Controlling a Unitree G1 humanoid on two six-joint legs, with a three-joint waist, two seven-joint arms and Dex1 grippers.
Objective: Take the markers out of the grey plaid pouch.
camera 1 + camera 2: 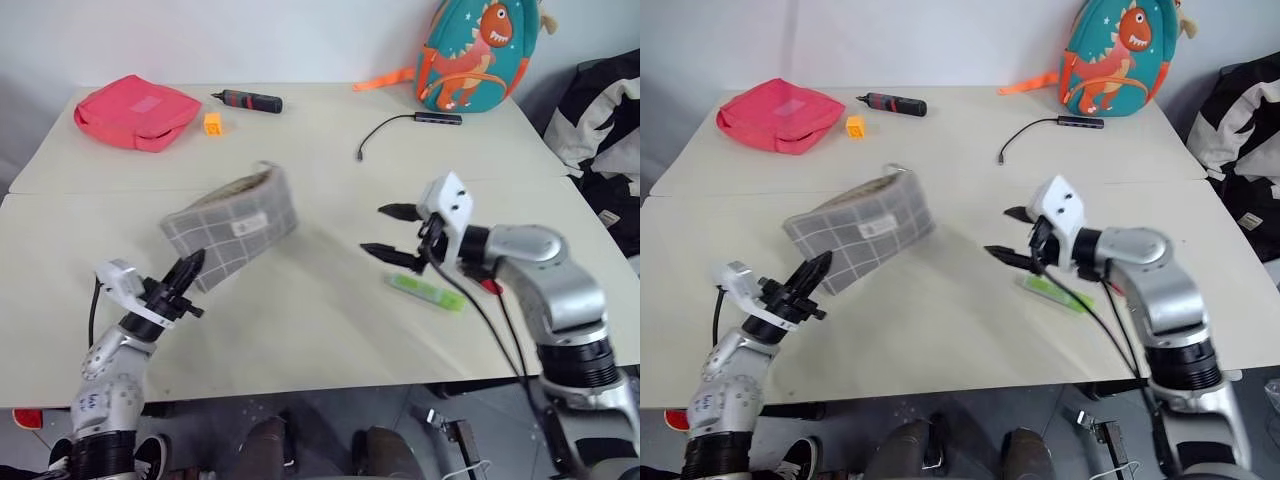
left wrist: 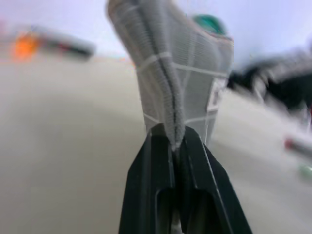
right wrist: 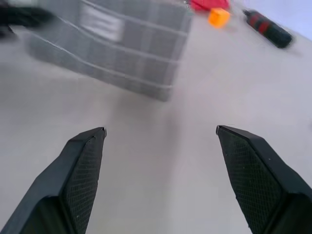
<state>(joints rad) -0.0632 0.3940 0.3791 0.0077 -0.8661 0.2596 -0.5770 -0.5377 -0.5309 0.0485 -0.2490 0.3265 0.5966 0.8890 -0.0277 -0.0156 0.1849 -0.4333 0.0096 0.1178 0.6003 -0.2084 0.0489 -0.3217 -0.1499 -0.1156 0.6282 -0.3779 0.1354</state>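
Note:
The grey plaid pouch point(image 1: 235, 222) slants across the table's middle left, with its white label showing. My left gripper point(image 1: 188, 268) is shut on the pouch's near corner, and the left wrist view shows its fingertips point(image 2: 163, 146) pinching the fabric edge of the pouch point(image 2: 180, 73). A bright green marker point(image 1: 428, 291) lies on the table right of centre. Beside it, a red marker end point(image 1: 490, 286) peeks from behind my right arm. My right gripper point(image 1: 390, 232) hovers open just above and left of the green marker, pointing towards the pouch point(image 3: 112, 44), with nothing between its fingers.
A pink-red pouch point(image 1: 135, 110) lies at the far left. Near it are an orange block point(image 1: 212, 123) and a black-and-red screwdriver point(image 1: 250, 100). A black cable point(image 1: 400, 125) and a teal dinosaur backpack point(image 1: 475, 55) sit at the far right.

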